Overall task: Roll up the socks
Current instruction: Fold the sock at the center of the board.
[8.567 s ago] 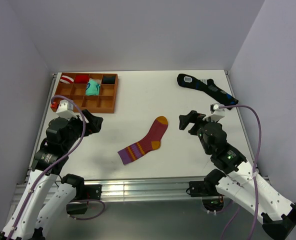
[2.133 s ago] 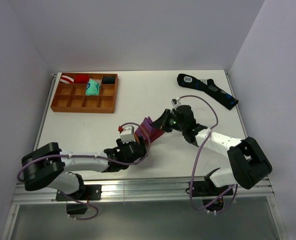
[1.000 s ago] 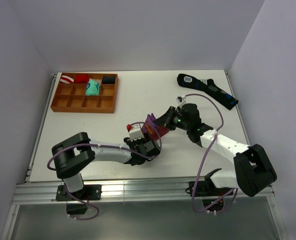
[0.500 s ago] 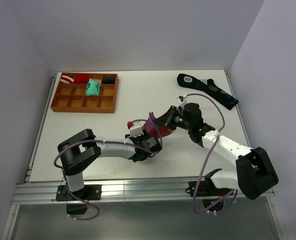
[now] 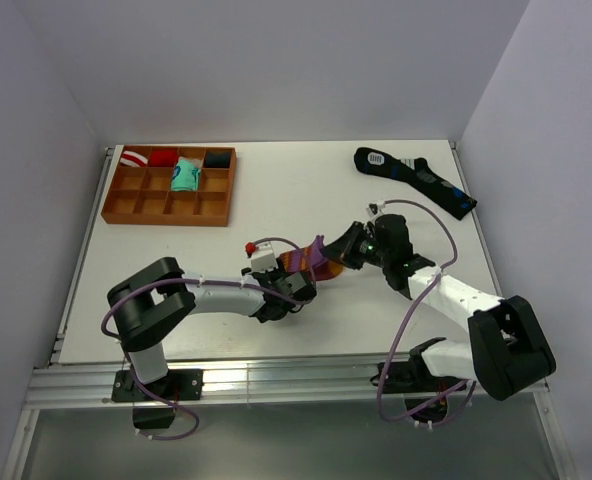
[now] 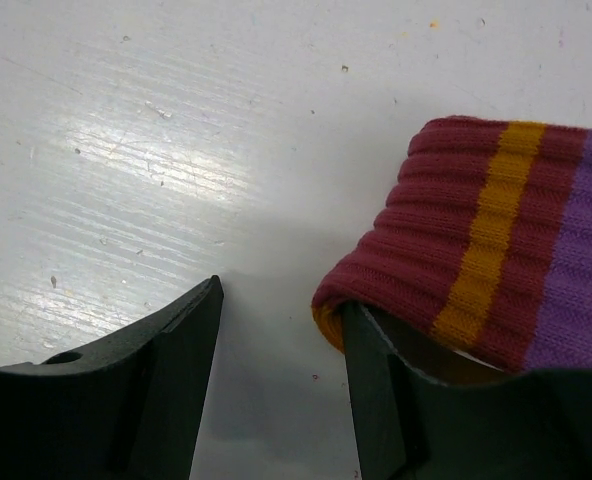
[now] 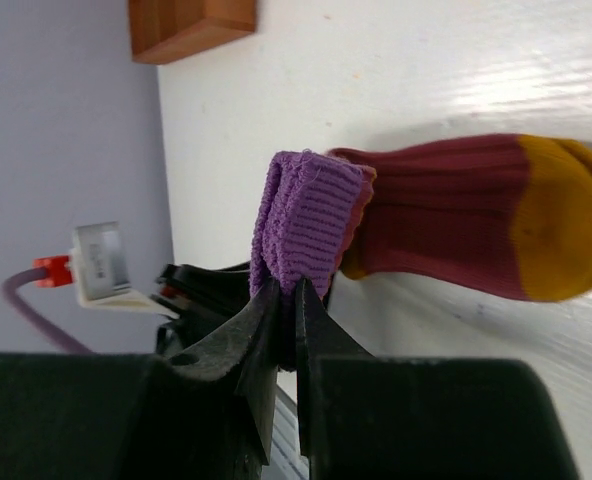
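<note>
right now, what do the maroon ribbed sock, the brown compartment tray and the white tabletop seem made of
The maroon ribbed sock: soft knitted yarn, matte; raised ribs and stitches show, fibre unclear.
The brown compartment tray: probably wood, smooth finish; warm brown, thin dividers.
The white tabletop: hard painted or laminated board, slightly glossy; glare and fine scratches show.

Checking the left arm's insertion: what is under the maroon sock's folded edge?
One finger of the left gripper sits under the maroon sock; the other is outside it. Anything deeper beneath is covered.
</note>
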{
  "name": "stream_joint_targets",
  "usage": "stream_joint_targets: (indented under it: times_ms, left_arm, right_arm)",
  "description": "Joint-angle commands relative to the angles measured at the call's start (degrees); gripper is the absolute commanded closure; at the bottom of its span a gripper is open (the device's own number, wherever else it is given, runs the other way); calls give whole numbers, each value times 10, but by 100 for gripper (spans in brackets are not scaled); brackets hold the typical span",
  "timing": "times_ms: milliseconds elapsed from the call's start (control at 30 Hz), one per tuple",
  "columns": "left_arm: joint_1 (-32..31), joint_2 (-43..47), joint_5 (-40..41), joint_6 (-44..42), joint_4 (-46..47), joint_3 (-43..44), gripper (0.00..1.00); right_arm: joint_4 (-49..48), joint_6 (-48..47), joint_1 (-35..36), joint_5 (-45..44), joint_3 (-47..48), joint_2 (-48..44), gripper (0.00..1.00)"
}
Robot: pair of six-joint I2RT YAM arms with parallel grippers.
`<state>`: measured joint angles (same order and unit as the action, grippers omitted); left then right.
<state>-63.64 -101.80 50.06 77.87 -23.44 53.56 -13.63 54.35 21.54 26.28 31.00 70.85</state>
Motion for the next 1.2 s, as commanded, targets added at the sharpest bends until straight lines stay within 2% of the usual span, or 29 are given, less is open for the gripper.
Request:
stream_joint_targets:
  times_ms: [0,333,500,800,967,1167]
  left_arm:
    - [4,9,-8,23,-60,-14,43]
    - [4,14,-3,17,-75,-6,43]
    - [4,28,-10,-6,-54,-20,44]
    - [4,36,-27,-32,-31,-37,48]
    - [4,45,-28,-39,-35,-40,48]
    - [4,48,-29,-47,-44,-32,48]
  right_arm:
    - [2,-10,-15,-19,-21,-15,96]
    - [-26,-8,-41,-69,-93,2,98]
    - [-46,-25,-44,-86,-85,29,99]
    - [-59,-76,-42,-123,-68,-12,99]
    - [-33,-108,-42,-146,-39,16,99]
    - [-56,-84,-40,-144,-60,61,100]
